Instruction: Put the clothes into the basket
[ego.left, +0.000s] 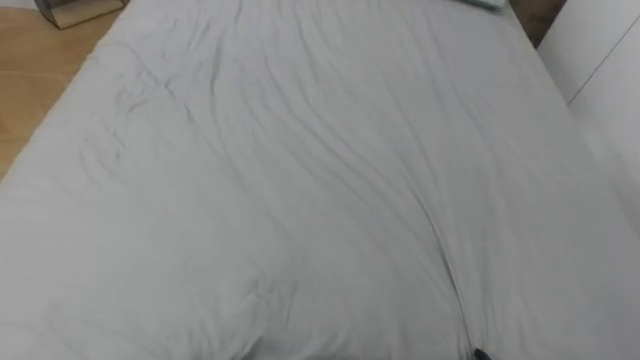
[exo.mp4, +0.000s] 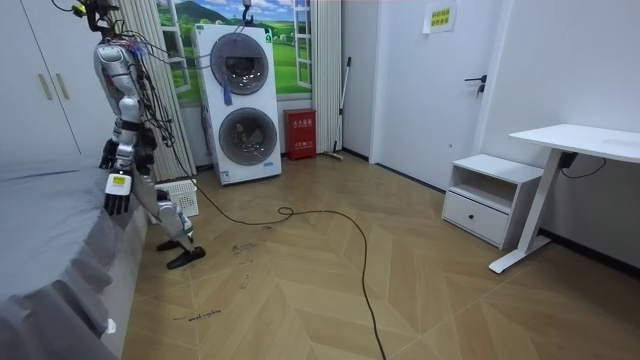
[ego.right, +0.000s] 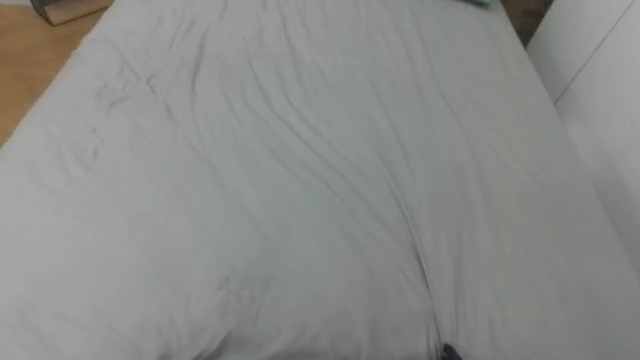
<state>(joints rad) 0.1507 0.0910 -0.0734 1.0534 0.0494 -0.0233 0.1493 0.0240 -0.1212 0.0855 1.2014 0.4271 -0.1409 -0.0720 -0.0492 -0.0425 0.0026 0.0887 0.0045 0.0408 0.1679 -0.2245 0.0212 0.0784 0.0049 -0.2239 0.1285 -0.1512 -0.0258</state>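
Position: in the room view the robot stands upright at the side of the bed (exo.mp4: 40, 215), facing it, with the stacked washing machines (exo.mp4: 244, 100) behind it.

Hands: the left hand (exo.mp4: 118, 193) hangs beside the bed's edge; its fingers point down, loosely straight, and it has hold of nothing.

Task's things: the eye views show the bed's grey sheet (ego.left: 300, 190) rumpled in long creases, with no garment on its main spread; a thin teal strip (ego.left: 482, 4) lies at the bed's far edge, towards the white wardrobe (ego.left: 600, 60); whether it is clothing or bedding cannot be told. A white slatted container (exo.mp4: 180, 196), judged to be the basket, stands on the floor just beside the bed, close behind the robot's legs; its contents are not visible.

Step in hand: judged to be a survey of the bed; this bare sheet fits a search for garments yet to be collected, and equally a bed whose garments already lie in the basket; the pictures do not settle which.

Next move: any move depends on first identifying the teal strip, which lies well beyond the bed's near edge; reaching it would call for a stand nearer the bed's far end.

Orientation: the strip's long axis runs along the bed's far edge, across the bed; so little of it shows that which way it points cannot be told.
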